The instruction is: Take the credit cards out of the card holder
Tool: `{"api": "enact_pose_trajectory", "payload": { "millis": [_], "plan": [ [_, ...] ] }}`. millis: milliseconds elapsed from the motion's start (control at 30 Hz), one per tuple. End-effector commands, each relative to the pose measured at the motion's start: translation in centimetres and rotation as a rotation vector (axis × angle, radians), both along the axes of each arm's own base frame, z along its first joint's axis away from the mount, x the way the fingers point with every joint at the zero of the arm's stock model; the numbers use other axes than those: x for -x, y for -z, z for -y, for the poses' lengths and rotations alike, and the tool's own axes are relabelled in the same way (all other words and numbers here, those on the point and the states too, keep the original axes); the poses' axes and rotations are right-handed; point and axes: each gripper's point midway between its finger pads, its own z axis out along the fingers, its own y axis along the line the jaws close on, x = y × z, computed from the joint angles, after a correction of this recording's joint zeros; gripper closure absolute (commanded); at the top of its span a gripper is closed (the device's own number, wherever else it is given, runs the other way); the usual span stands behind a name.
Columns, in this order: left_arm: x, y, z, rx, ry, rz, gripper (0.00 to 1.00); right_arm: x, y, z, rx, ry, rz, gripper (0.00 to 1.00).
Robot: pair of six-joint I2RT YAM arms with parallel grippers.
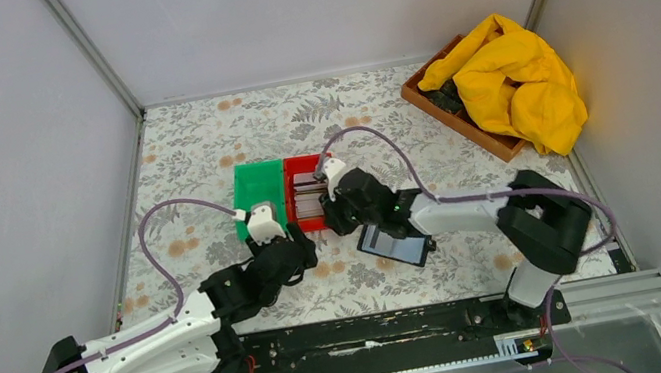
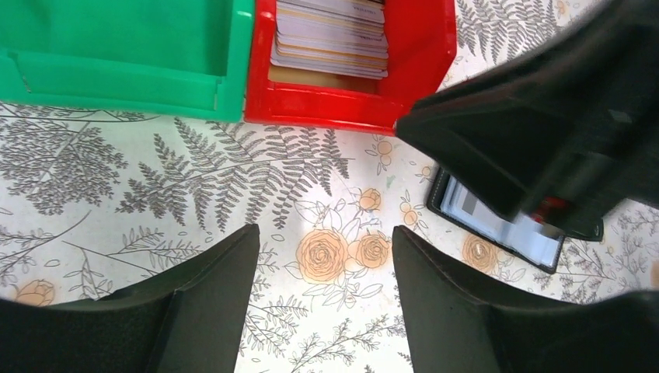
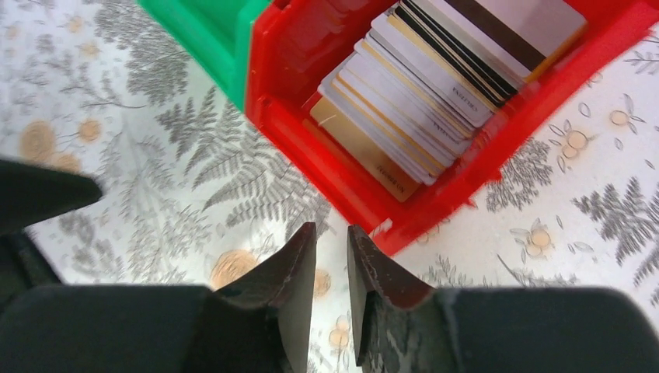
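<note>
The card holder [image 1: 395, 245] lies open on the table, beneath the right forearm and close to the red bin [image 3: 342, 183]. Pale inserts show in its sleeves in the left wrist view; whether these are cards cannot be told.

1. The credit cards [image 3: 420, 101] stand stacked in the red bin, beside the green bin [image 2: 116, 78].
2. Right gripper [image 3: 332, 229]: jaws only a narrow slit apart, nothing between them, poised just outside the bin's near rim.
3. Left gripper [image 2: 325, 229]: jaws wide apart, empty, over bare table near both bins.

Assessment: the step in hand appears to fall between deliveries to the bin. The next move calls for the right gripper to swing to the holder and pinch 1 card edge, with the left pinning the cover.
</note>
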Motion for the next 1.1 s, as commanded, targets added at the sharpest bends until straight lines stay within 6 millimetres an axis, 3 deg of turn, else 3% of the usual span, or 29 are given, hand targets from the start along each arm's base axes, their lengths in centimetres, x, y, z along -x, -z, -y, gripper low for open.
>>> {"api": "enact_pose_trajectory", "payload": {
  "millis": [0, 67, 167, 233, 300, 333, 433, 533, 667, 833, 1067],
  "plan": [
    [0.2, 0.2, 1.9, 0.048, 0.076, 0.009, 0.28, 2.3, -5.7, 1.0, -0.135, -0.033, 0.069, 0.7],
    [0.4, 0.7, 2.6, 0.068, 0.101, 0.001, 0.28, 3.6, -6.3, 3.0, -0.174, -0.009, 0.078, 0.68],
    [0.9, 2.0, 3.5, 0.08, 0.125, -0.009, 0.28, 5.5, -4.2, 7.2, -0.15, 0.058, 0.068, 0.62],
    [1.5, 2.5, 4.4, 0.094, 0.147, -0.008, 0.28, 6.3, -3.0, 9.9, -0.142, 0.125, 0.065, 0.5],
    [2.0, 2.8, 5.5, 0.097, 0.173, -0.005, 0.28, 6.5, -2.3, 12.3, -0.13, 0.211, 0.075, 0.47],
    [2.1, 2.9, 6.0, 0.094, 0.183, -0.003, 0.28, 6.4, -2.1, 13.5, -0.121, 0.257, 0.085, 0.48],
    [2.4, 3.1, 7.6, 0.075, 0.213, -0.004, 0.28, 6.1, -2.0, 16.0, -0.099, 0.362, 0.094, 0.69],
    [2.7, 3.5, 8.8, 0.059, 0.23, -0.015, 0.28, 6.6, -1.6, 16.6, -0.078, 0.375, 0.054, 0.87],
    [2.7, 3.4, 9.7, 0.081, 0.239, -0.021, 0.28, 8.5, -0.6, 15.8, -0.109, 0.299, -0.022, 0.98],
    [2.4, 2.9, 10.1, 0.089, 0.238, -0.003, 0.28, 13.0, -0.2, 13.2, -0.32, 0.183, -0.214, 1.0],
    [2.3, 3.0, 10.6, 0.078, 0.243, -0.003, 0.28, 14.0, 4.7, 15.8, -0.215, 0.299, -0.285, 1.0]
  ]
}}
